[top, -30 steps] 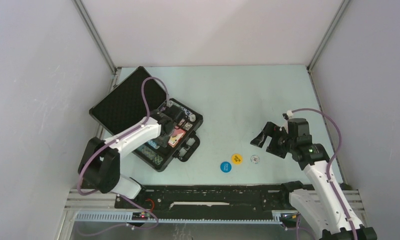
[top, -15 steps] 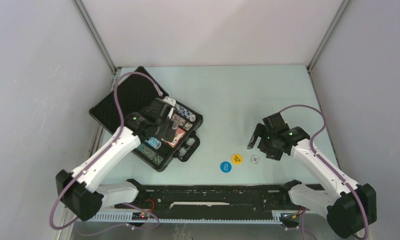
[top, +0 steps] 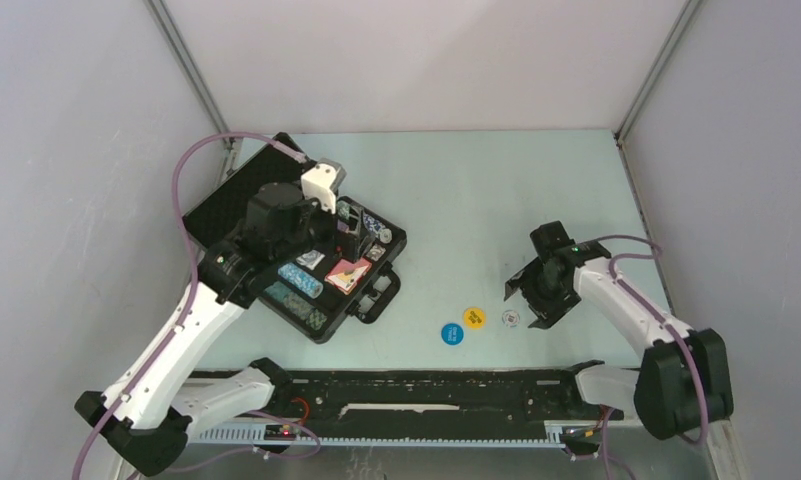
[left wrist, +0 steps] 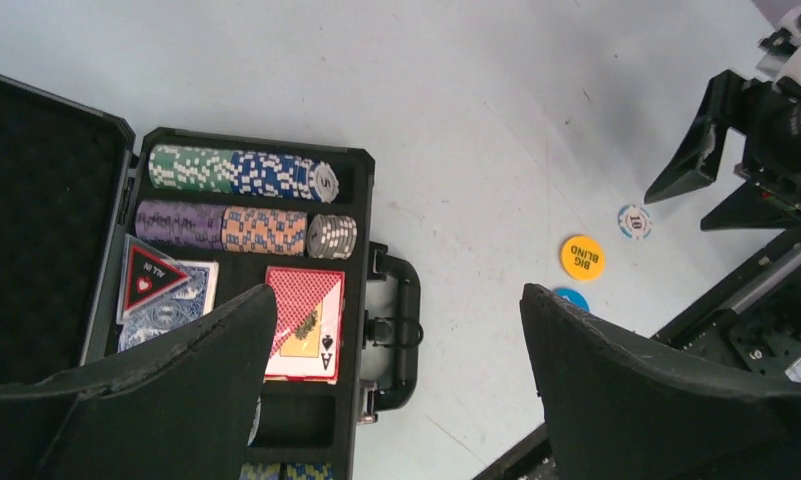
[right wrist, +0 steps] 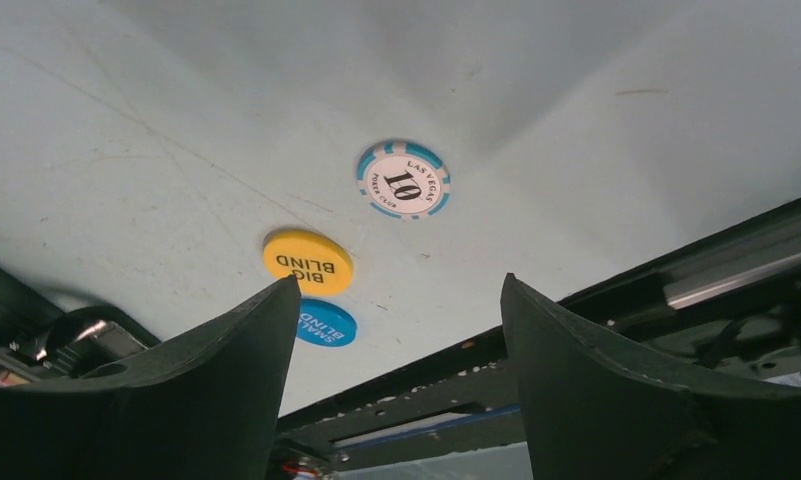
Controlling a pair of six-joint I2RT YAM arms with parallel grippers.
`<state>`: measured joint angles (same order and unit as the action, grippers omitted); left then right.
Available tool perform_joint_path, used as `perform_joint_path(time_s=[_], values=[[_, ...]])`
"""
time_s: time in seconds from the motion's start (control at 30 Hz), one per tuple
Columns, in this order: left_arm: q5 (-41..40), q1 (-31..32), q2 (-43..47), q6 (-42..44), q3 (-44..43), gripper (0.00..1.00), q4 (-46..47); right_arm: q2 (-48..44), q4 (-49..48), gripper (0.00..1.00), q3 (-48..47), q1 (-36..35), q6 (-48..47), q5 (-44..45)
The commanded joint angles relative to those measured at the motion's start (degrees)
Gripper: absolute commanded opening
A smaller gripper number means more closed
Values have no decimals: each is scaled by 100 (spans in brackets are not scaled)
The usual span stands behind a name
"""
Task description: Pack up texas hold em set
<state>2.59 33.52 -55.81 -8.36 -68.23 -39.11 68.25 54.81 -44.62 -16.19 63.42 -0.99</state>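
Right gripper (right wrist: pixel 401 283) is spread wide and empty, angled down at the table (top: pixel 476 190) with the loose white "10" chip (right wrist: pixel 403 180) just ahead of the gap; likely lining up to pick it, since it sits alone outside the case. The yellow Big Blind disc (right wrist: pixel 307 261) and blue Small Blind disc (right wrist: pixel 326 322) lie flat just beside it, touching or nearly touching each other, also unpacked. Left gripper (left wrist: pixel 398 293) is also spread with nothing between its fingers, hanging above the open case (left wrist: pixel 361 200), probably parked clear so the right arm can bring pieces over. Case lies flat at the table's left, lid (top: pixel 216 205) laid back, handle (left wrist: pixel 406 300) facing the loose pieces. Inside are chip rows (left wrist: pixel 241 172) on edge in foam slots, red deck (left wrist: pixel 306 320), and triangular marker (left wrist: pixel 148 280) on the blue deck (left wrist: pixel 181 305). Mostly packed; three loose pieces left.
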Motion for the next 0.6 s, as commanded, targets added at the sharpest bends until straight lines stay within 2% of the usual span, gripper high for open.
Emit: perform_joint_path(time_s=[0.0, 0.17, 0.3, 0.47, 0.57], values=[[-189, 18, 143, 258, 330, 97, 476, 533, -89, 82, -108, -41, 720, -300], [-136, 17, 250, 261, 621, 97, 627, 1089, -531, 82, -93, -132, 787, -357], [-373, 168, 224, 250, 622, 97, 588, 1354, -894, 86, -15, -137, 803, -282], [-365, 260, 173, 218, 667, 96, 593, 1513, -875, 85, 136, -60, 875, -227], [-412, 257, 152, 221, 653, 96, 585, 1569, -951, 80, 267, 10, 905, -217]])
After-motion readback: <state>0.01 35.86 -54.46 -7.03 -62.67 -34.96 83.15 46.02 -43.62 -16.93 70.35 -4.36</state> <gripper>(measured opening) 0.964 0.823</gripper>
